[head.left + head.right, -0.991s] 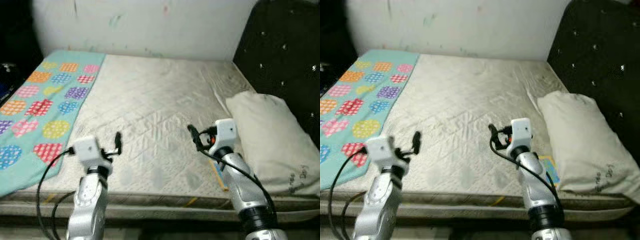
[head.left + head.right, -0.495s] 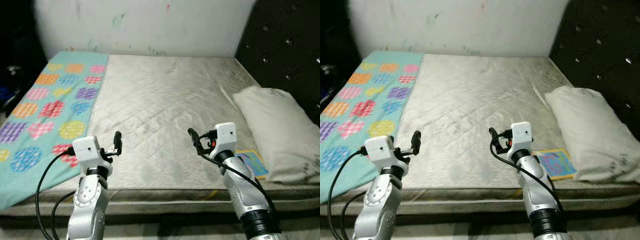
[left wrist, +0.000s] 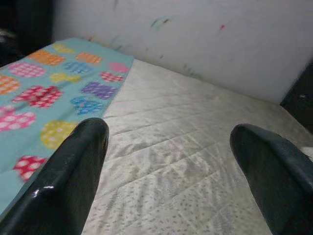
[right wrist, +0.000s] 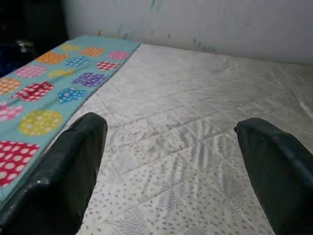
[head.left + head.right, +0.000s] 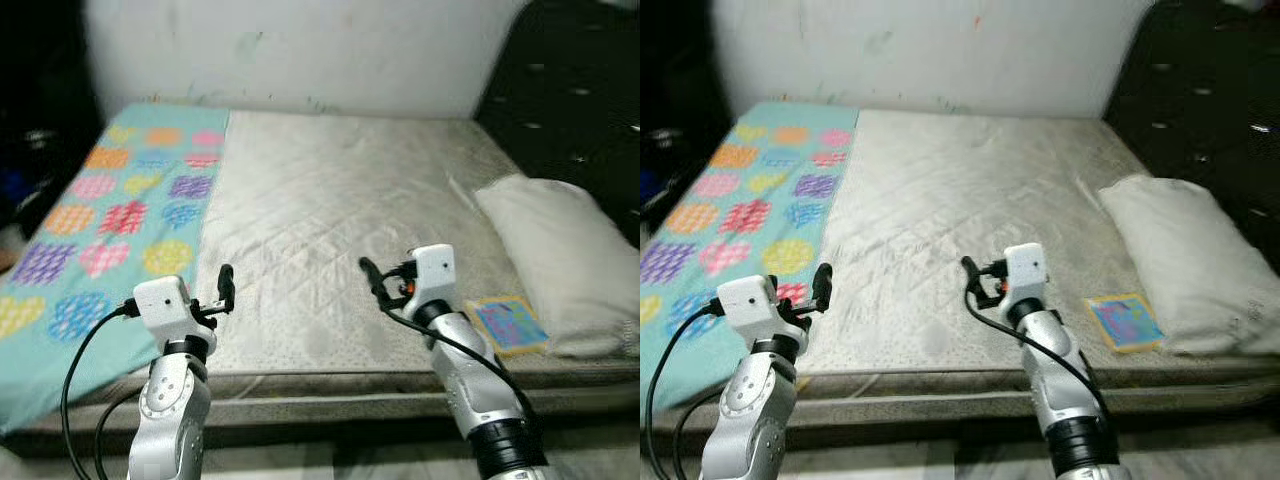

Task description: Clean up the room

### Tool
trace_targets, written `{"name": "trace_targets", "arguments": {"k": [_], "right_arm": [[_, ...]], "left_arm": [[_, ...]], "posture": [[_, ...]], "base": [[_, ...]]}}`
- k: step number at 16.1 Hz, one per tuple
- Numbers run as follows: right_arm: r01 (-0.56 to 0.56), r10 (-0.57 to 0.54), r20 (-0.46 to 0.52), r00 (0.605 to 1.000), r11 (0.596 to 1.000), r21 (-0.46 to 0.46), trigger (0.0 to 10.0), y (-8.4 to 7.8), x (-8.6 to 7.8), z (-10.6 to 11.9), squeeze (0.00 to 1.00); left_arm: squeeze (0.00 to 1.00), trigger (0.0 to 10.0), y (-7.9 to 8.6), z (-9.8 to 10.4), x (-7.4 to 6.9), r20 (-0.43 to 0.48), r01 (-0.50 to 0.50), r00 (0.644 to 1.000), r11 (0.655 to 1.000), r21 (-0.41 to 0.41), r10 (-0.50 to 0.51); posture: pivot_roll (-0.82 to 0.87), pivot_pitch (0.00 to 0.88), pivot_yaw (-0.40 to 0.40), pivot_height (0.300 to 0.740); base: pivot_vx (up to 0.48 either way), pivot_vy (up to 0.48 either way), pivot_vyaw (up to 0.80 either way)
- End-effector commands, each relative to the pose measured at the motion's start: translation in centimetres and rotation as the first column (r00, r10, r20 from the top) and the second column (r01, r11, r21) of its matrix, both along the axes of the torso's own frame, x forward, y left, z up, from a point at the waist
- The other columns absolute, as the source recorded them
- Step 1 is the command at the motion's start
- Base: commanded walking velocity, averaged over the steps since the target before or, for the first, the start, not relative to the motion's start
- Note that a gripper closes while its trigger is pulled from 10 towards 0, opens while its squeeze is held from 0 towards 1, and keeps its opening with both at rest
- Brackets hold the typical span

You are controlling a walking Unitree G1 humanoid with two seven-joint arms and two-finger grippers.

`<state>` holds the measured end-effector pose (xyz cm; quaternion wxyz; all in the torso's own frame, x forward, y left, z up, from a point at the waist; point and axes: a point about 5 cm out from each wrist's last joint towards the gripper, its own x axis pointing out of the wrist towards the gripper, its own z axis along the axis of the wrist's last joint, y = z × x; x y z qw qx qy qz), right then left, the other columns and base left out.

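Note:
A bare quilted mattress (image 5: 340,180) lies before me. A teal blanket (image 5: 110,200) with colourful dotted patches covers its left strip. A white pillow (image 5: 560,250) rests at the right side, and a small colourful book (image 5: 508,322) lies flat beside it near the front edge. My left gripper (image 5: 225,285) hovers over the front left of the mattress, by the blanket's edge, open and holding nothing. My right gripper (image 5: 372,280) hovers over the front middle, left of the book, also open and holding nothing. Both wrist views look across the mattress between widely parted fingers (image 3: 63,171) (image 4: 73,161).
A pale marked wall (image 5: 300,50) runs behind the bed. A dark tufted headboard (image 5: 570,90) stands at the right. Dim clutter (image 5: 30,150) sits in shadow past the blanket at the left. The mattress's front edge (image 5: 330,385) is just below my grippers.
The whole picture has shifted as the camera moved; more blanket shows at left and the book by the pillow has come into full sight. Both grippers hold the same open pose.

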<state>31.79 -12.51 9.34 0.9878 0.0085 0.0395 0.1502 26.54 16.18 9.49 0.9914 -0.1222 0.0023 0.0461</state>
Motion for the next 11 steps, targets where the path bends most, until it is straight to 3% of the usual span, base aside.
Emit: {"name": "trace_targets", "arguments": {"k": [1,6,9,11], "right_arm": [[0.017,-0.017,0.007,1.0,1.0,-0.013,10.0,-0.77,0.21,0.32,0.0],[0.021,-0.021,0.006,1.0,1.0,-0.017,10.0,-0.92,0.15,0.29,0.0],[0.023,-0.023,0.004,1.0,1.0,-0.016,10.0,-1.03,0.05,0.21,0.0],[0.039,-0.039,0.014,0.999,0.999,-0.014,10.0,-1.64,-0.17,0.44,0.0]], "left_arm": [[0.0,10.0,-0.52,0.29,0.1,0.013,0.021,1.0,1.0,-0.012,-0.021],[0.0,10.0,-0.53,0.22,0.06,0.01,0.023,1.0,1.0,-0.01,-0.023],[0.0,10.0,-0.31,-0.28,0.25,-0.041,-0.041,0.998,0.999,0.01,0.042],[0.0,10.0,0.22,-0.27,-0.25,-0.037,-0.032,0.999,0.999,0.015,0.033]], "posture": [[-0.11,0.0,-0.069,0.74],[-0.11,0.0,-0.064,0.74],[-0.11,0.0,-0.063,0.74],[-0.11,0.0,-0.062,0.74]], "base": [[0.465,0.0,0.0],[0.465,0.0,0.0],[0.0,0.0,0.0],[0.0,0.0,0.0]]}}
